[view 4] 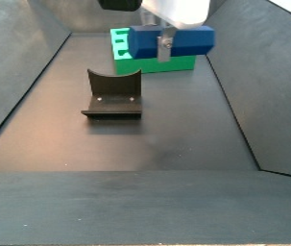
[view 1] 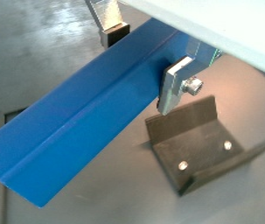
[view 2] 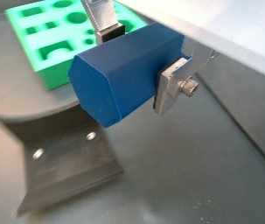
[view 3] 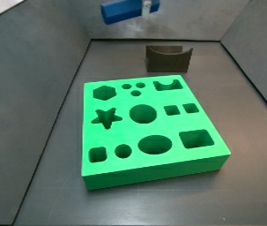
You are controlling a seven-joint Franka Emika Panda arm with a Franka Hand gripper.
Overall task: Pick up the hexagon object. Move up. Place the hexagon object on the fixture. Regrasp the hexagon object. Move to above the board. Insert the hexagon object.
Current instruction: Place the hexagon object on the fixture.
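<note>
The hexagon object (view 1: 76,122), a long blue bar, hangs in the air with my gripper (view 1: 146,61) shut across its middle. Both wrist views show a silver finger (view 2: 170,86) pressed to each flank of the bar (view 2: 117,79). The dark fixture (view 1: 193,136) stands on the floor below and to one side of the bar. In both side views the bar (view 3: 122,11) (view 4: 193,40) lies level, high above the floor and near the back wall, with the fixture (view 3: 167,58) (view 4: 111,96) lower down. The green board (view 3: 159,172) (view 2: 35,66) lies flat, with its shaped holes showing.
Sloping dark grey walls (view 3: 48,79) (view 4: 237,86) close in the floor on both sides. The board (view 4: 160,64) and the fixture (view 2: 59,166) stand apart, with bare dark floor (view 4: 134,144) between and around them.
</note>
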